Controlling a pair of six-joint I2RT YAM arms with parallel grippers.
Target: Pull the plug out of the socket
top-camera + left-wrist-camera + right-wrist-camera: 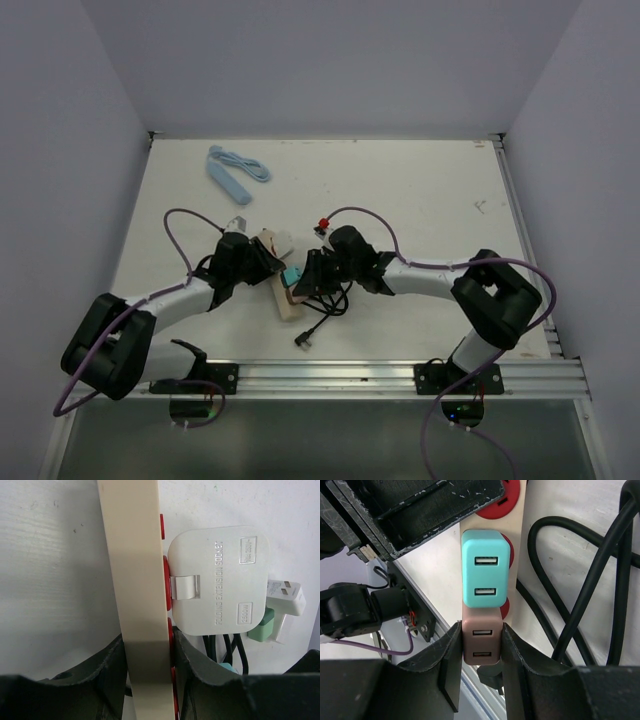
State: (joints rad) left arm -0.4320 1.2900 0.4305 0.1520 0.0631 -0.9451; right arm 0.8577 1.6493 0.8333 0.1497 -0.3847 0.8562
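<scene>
Guessing it's light, rigid, slick: right gripper (481,655) pinches the flat sides of the dusty-pink plastic USB plug (481,630), seated in the cream plastic socket strip (132,555) that the left gripper (147,660) clamps. Pull straight out.

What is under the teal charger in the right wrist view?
Under the teal charger lies the beige power strip, red switches peeking out above and below it. The socket and pins are hidden.

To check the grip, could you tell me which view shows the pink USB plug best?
Right wrist: the pink USB plug sits centred, both ports visible, between the jaws of the right gripper. Top external shows at most a tiny speck; left wrist does not show it.
</scene>
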